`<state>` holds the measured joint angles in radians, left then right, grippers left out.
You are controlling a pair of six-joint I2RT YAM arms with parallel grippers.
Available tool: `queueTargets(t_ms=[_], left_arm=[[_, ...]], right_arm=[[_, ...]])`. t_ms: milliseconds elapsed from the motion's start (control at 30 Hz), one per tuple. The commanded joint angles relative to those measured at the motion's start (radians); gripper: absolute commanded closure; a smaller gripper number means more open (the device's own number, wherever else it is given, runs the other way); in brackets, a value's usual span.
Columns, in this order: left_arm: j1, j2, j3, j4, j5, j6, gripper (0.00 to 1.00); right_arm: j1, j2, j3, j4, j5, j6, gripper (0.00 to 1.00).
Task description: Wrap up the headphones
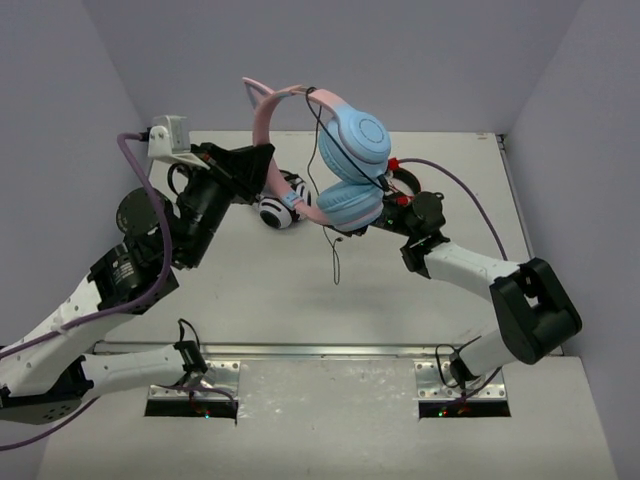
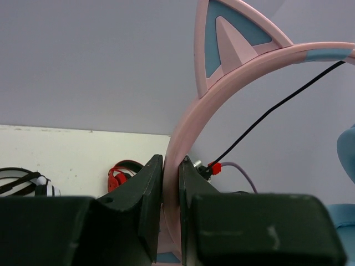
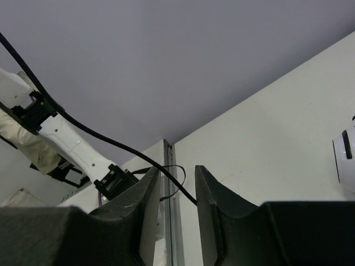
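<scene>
Pinching the pink cat-eared, blue-cupped headphones (image 1: 345, 165) aloft, our left gripper (image 2: 171, 166) hangs their thin black cable (image 3: 89, 129) between our spread right gripper (image 3: 176, 172).

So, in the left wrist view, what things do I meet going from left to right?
black-and-white headphones, red-and-black headphones, left gripper shut on the pink headband, cat ear, light-blue earcup

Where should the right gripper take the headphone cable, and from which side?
Probably the slack cable run crossing between the right gripper's parted fingers: close there, coming from the right, beside the earcups. The left gripper holds the headphones aloft by the headband, so the thin cable hangs free, clear of the table.
</scene>
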<state>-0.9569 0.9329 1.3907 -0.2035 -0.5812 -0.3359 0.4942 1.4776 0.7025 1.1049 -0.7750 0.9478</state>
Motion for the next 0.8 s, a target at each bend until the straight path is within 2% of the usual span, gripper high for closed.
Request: queueTargets(t_ms=[0,67,167,267,300,400,467,600,667,700,767], left_arm=[[-0.011,0.018,0.057,0.110,-0.066,-0.071,1.00],[-0.009,0.032,0.094,0.084,-0.078,-0.077,1.00],[-0.011,0.056,0.133,0.061,-0.082,-0.077,1.00],[-0.009,0.057,0.139,0.064,-0.103,-0.086,1.00],[-0.011,0.057,0.140,0.056,-0.124,-0.092,1.00],[-0.011,0.066,0.162,0.029,-0.193,-0.123,1.00],[-0.011,0.061,0.151,0.024,-0.288,-0.150,1.00],[-0.011,0.056,0.116,0.064,-0.423,-0.209,1.00],[-0.011,0.078,0.146,0.052,-0.457,-0.232,0.99],[-0.011,0.087,0.162,0.036,-0.495,-0.241,1.00],[-0.011,0.115,0.192,0.036,-0.528,-0.244,1.00]], right_arm=[[0.009,0.015,0.052,0.063,0.023,-0.022,0.67],[0.009,0.003,0.066,-0.059,0.065,-0.088,0.59],[0.009,0.009,0.086,-0.120,0.063,-0.164,0.57],[0.012,0.030,0.086,-0.082,0.042,-0.149,0.67],[0.014,0.045,0.077,-0.070,0.039,-0.142,0.80],[0.015,0.040,0.045,-0.010,0.029,-0.110,0.97],[0.024,0.023,-0.026,0.076,0.048,-0.080,0.99],[0.063,-0.081,-0.127,0.118,0.063,-0.075,0.99],[0.107,-0.141,-0.149,0.063,0.088,-0.131,0.99],[0.127,-0.199,-0.150,-0.039,0.106,-0.162,0.99],[0.193,-0.246,-0.130,-0.135,0.134,-0.257,0.99]])
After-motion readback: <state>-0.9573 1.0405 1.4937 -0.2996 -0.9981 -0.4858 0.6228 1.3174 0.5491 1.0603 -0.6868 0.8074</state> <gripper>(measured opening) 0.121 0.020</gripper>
